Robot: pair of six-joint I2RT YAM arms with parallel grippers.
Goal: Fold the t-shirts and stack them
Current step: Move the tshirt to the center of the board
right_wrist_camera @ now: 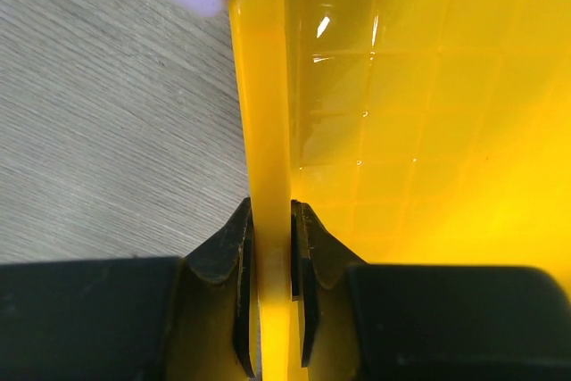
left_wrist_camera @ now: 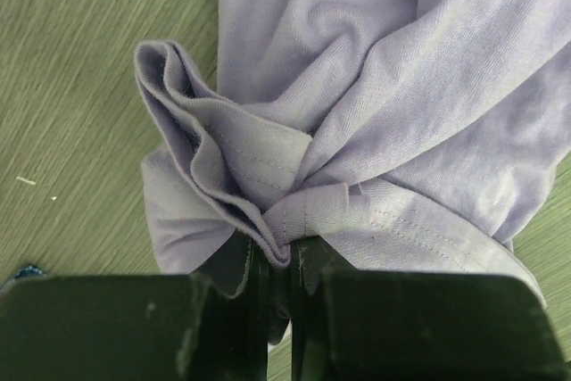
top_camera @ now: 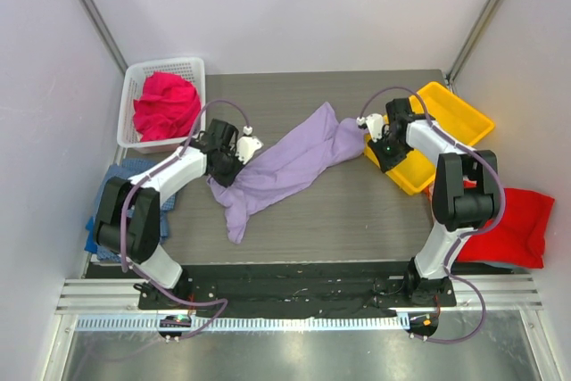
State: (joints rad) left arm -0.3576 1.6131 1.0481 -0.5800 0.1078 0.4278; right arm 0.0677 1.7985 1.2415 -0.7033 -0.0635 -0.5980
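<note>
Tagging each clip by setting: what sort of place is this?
Most likely a robot lab cell: two arms bolted to a metal rail at a small table, plain white panels closing it in, a mesh basket and yellow tray as props.

bench (top_camera: 357, 211): grey-brown wood-grain top, with fine streaks showing in both wrist views.
white mesh basket (top_camera: 169, 62): rectangular plastic, on the bench's far left corner.
yellow tray (top_camera: 455, 109): glossy plastic at the far right corner, askew to the bench's edges and reaching past the right edge. The right wrist view shows its thin upright wall and a floor marked in a grid of squares.
black plate (top_camera: 294, 287): lies along the near edge.
metal rail (top_camera: 294, 307): ridged, runs just outside that plate.
walls (top_camera: 268, 6): pale and plain, on three sides.
</note>
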